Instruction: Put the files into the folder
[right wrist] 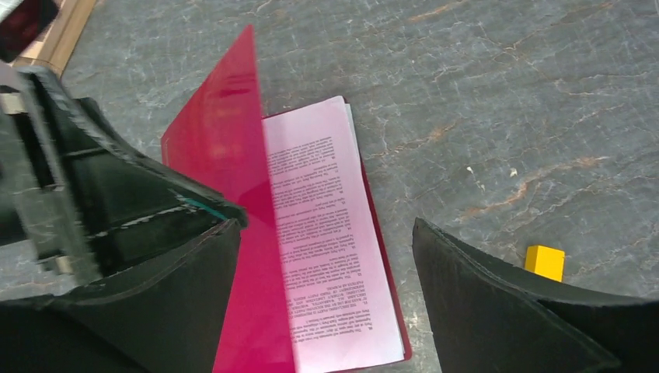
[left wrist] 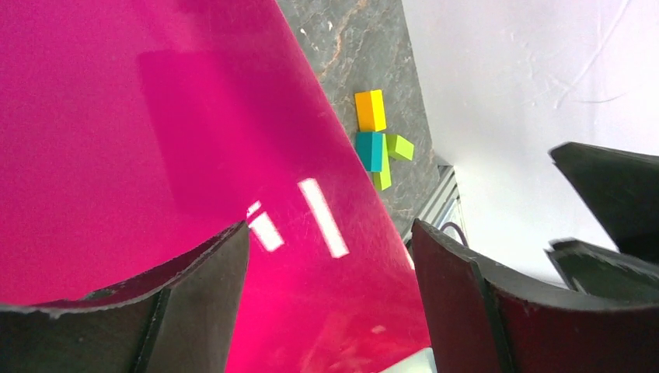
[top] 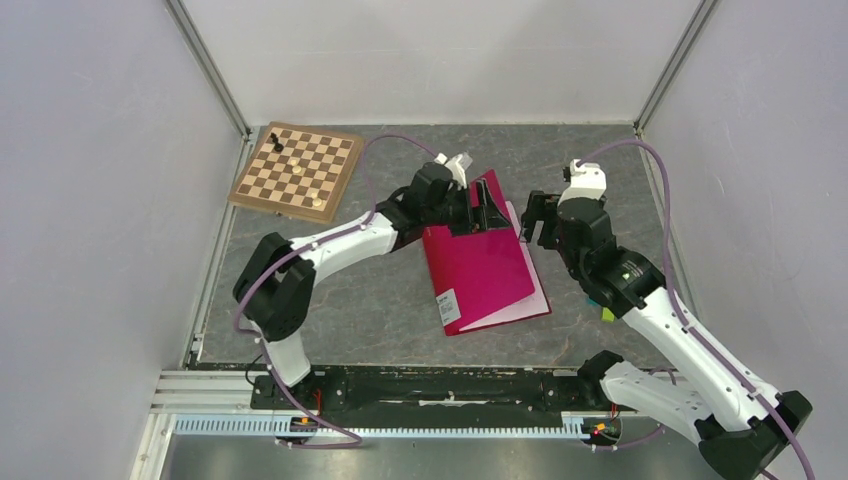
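At the far left we are leaving the brown-and-white wooden chessboard alone on the grey marbled table; it is playing no part here. Our left gripper is sitting at the far edge of the flat crimson plastic folder, jaws spread wide and clamping nothing. The glossy cover is rising at a tilt just beyond its fingers, but we cannot tell whether it is leaning on them. Under that raised cover the white printed paper files are lying inside the folder near the table's middle, looking pink beside the cover. We are judging that loading is done and closing is the step in hand. The next move is calling for easing the stiff, slippery cover down flat without dragging the thin sheets. Our right gripper is hovering just right of the folder, jaws released and empty, and a small yellow block is lying further right.
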